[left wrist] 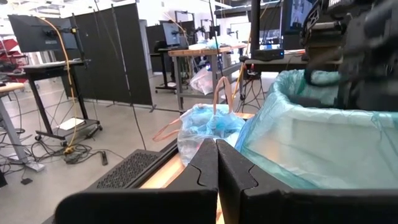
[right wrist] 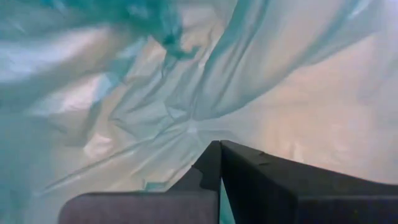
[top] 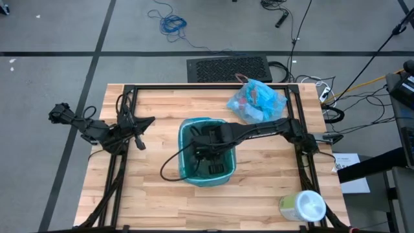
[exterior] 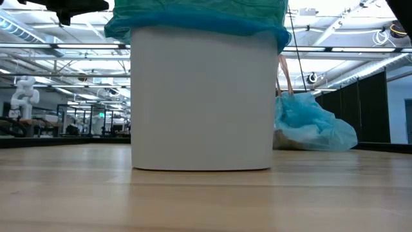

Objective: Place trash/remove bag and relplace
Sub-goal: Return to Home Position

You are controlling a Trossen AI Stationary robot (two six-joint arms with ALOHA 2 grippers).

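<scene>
A white bin [exterior: 201, 96] stands mid-table, lined with a thin teal-blue plastic liner [top: 187, 139] folded over its rim [exterior: 193, 22]. My right gripper [right wrist: 219, 144] reaches down inside the bin [top: 210, 154], fingers shut, tips well above the liner's creased bottom [right wrist: 186, 127]. A filled light-blue bag [top: 255, 102] holding trash rests on the table by its underside, beyond the bin toward the far right [exterior: 312, 129]. My left gripper [top: 147, 122] waits shut to the left of the bin, pointing at it [left wrist: 217, 146]. No loose trash shows on the table. My right gripper comes from above, pointing down into the lined bin, its shut fingertips well above the liner's crumpled bottom [right wrist: 186, 127]. Whether they touch the plastic cannot be told.
A white-and-green wipes tub [top: 303, 207] lies near the table's near right corner. Black frame rails [top: 129, 90] run along the table's left, right and far sides. Bare wood lies in front of the bin [exterior: 206, 200].
</scene>
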